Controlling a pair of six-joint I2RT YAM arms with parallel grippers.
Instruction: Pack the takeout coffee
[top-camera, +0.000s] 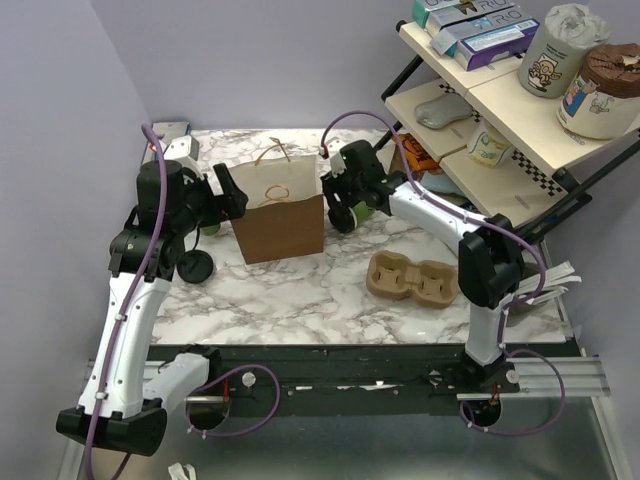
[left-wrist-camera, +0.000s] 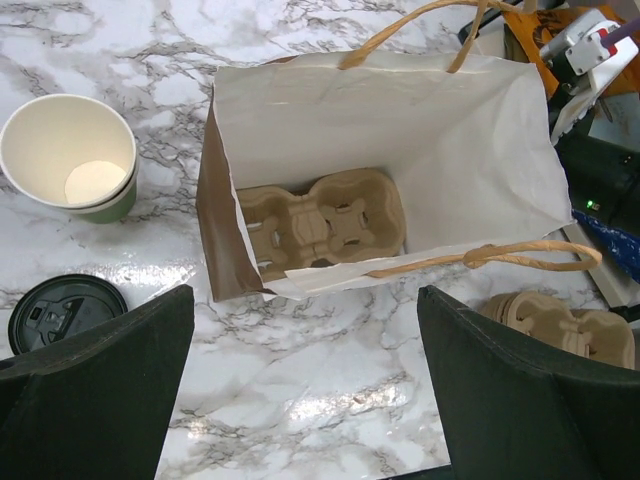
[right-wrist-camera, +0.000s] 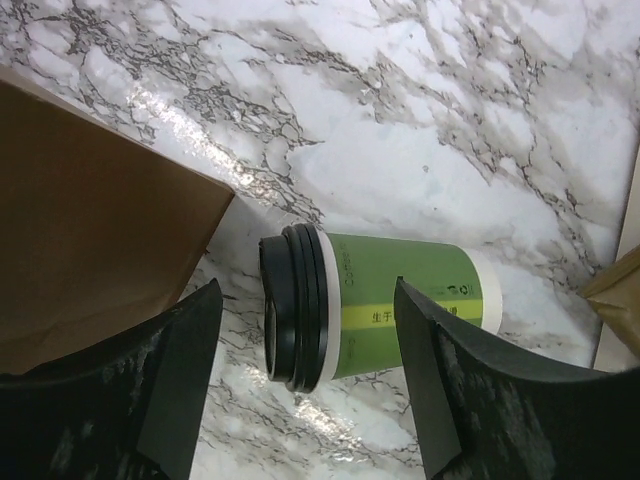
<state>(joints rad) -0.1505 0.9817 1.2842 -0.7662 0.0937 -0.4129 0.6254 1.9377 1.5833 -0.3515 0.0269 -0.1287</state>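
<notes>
The takeout coffee (right-wrist-camera: 385, 300), a green paper cup with a black lid, lies on its side on the marble just right of the brown paper bag (right-wrist-camera: 90, 240). My right gripper (right-wrist-camera: 306, 330) hangs over it, open, one finger on each side of its lid end. In the top view the cup (top-camera: 364, 212) shows under that gripper (top-camera: 341, 207). My left gripper (left-wrist-camera: 305, 400) stands open and empty high up at the left edge of the open bag (left-wrist-camera: 400, 120). A pulp cup tray (left-wrist-camera: 320, 220) lies at the bottom of the bag.
A lidless green cup (left-wrist-camera: 72, 160) and a loose black lid (left-wrist-camera: 60, 312) sit left of the bag. A second pulp tray (top-camera: 412, 280) lies on the table's right half. A shelf rack (top-camera: 520, 100) with boxes and tubs stands at the back right.
</notes>
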